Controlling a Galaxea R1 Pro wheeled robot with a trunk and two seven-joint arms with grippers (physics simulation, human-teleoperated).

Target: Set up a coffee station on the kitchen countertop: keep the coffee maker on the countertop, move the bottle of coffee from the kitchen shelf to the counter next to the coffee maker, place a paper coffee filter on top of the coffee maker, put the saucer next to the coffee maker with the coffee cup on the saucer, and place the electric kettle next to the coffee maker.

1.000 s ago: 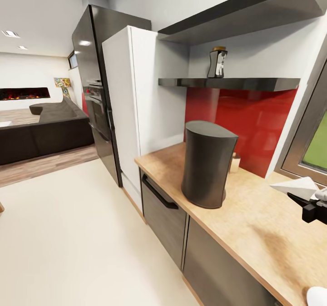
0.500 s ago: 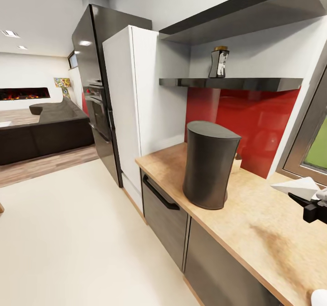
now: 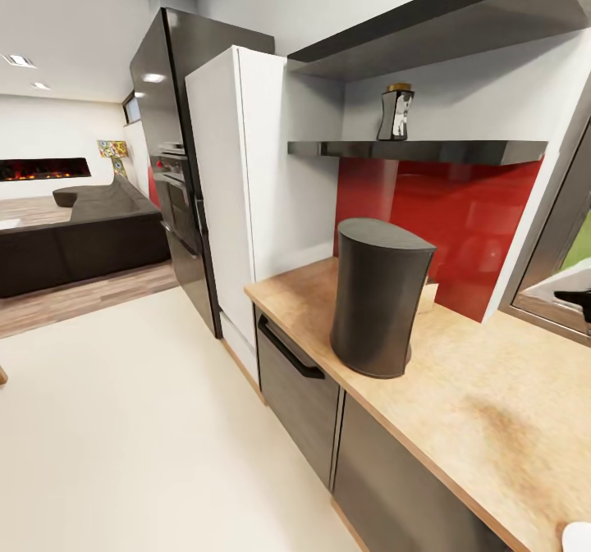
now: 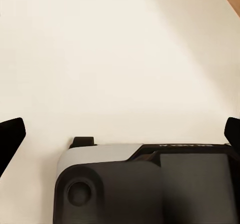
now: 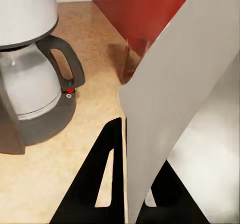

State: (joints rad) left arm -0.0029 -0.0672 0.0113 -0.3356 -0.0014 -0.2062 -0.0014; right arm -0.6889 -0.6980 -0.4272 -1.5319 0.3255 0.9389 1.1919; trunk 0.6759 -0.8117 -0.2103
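Step in hand, as judged: delivery of the paper coffee filter (image 5: 175, 99) to the top of the coffee maker (image 3: 379, 296).

In the right wrist view the right pincer (image 5: 131, 191) is clenched on the filter: the white sheet stands upright between the two dark fingers (image 5: 102, 174) and rises well past their tips. The same view shows the beige surface (image 5: 100, 49) below, the red back panel, and a jug-shaped appliance with dark base, loop handle and red dot standing near the pincer; its identity cannot be confirmed.

In the head view the coffee maker stands upright on the surface (image 3: 484, 388) near the white tall cabinet, its flat top bare. The bottle of coffee (image 3: 395, 112) stands on the kitchen shelf (image 3: 427, 151), above and behind it.

Next move, as judged: carry the filter across to the tower, bring it over the flat top, lower until it rests, then release.

The left pincer (image 4: 120, 134) hangs over pale floor, fingers spread wide, empty.
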